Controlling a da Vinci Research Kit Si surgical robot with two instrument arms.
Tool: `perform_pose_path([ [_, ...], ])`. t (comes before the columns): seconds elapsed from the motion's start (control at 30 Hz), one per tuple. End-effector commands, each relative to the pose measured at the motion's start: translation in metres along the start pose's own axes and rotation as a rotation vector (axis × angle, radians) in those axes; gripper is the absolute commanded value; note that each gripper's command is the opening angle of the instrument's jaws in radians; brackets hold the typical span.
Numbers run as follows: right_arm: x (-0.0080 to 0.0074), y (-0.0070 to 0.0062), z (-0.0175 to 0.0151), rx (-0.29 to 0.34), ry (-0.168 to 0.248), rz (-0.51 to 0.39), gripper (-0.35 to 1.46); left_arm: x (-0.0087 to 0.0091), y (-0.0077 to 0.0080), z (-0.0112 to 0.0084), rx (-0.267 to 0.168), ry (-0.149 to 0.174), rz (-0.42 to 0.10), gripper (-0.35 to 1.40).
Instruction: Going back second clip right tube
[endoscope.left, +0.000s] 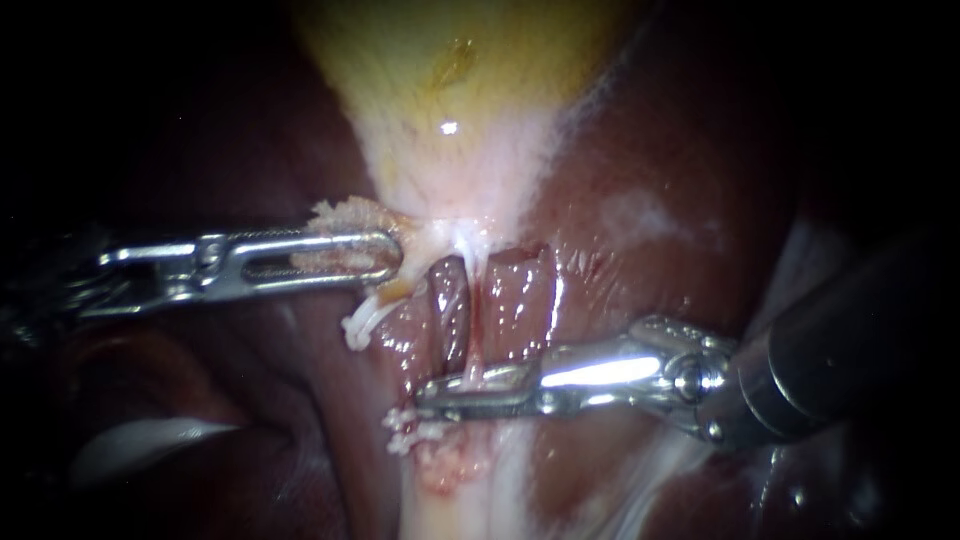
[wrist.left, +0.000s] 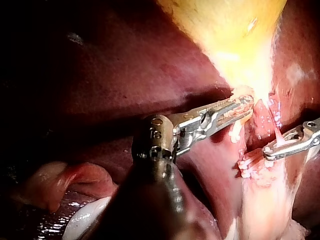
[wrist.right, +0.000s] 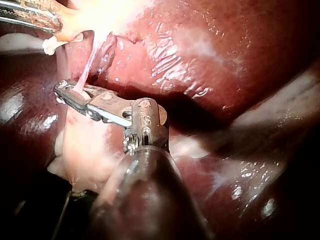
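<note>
My left instrument (endoscope.left: 385, 255) comes in from the left, its windowed jaws shut on pale frayed tissue at the neck of the yellow gallbladder (endoscope.left: 450, 90). Below the neck run a dark red strand (endoscope.left: 450, 310) and, just right of it, a thin pale tube (endoscope.left: 474, 330). My right instrument (endoscope.left: 430, 395) lies across the lower end of that tube, its jaws a narrow gap apart with the tube between them. No clip shows clearly on the tube. In the right wrist view the pink tube (wrist.right: 86, 70) runs into the jaws of the right instrument (wrist.right: 64, 92).
Dark red liver (endoscope.left: 640, 150) surrounds the site on both sides. Frayed white tissue (endoscope.left: 415, 435) hangs just beneath the right instrument's tip. A pale smooth object (endoscope.left: 140, 445) lies low at the left, under the left shaft (wrist.left: 160, 190).
</note>
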Motion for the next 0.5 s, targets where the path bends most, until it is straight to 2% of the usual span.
perform_pose_path([
  [0.03,0.0000,0.0000,0.0001,0.000,0.000,0.000,-0.35,0.0000,0.0000,0.0000,0.000,0.000,0.000,-0.35],
  [0.37,0.0000,0.0000,0.0001,-0.003,0.001,-0.006,-0.35,0.0001,-0.0001,0.0000,-0.001,0.000,0.000,-0.35],
  [0.43,-0.0001,0.0000,0.0002,0.019,-0.011,-0.030,-0.35,0.0001,-0.0001,0.0000,-0.001,0.000,0.000,-0.35],
  [0.47,-0.0002,0.0000,0.0003,0.019,-0.012,-0.048,-0.18,0.0001,-0.0001,0.0000,-0.001,0.000,0.000,-0.35],
  [0.5,-0.0004,-0.0001,0.0004,0.020,-0.016,-0.109,0.04,0.0001,-0.0001,0.0000,-0.001,0.000,0.000,-0.35],
])
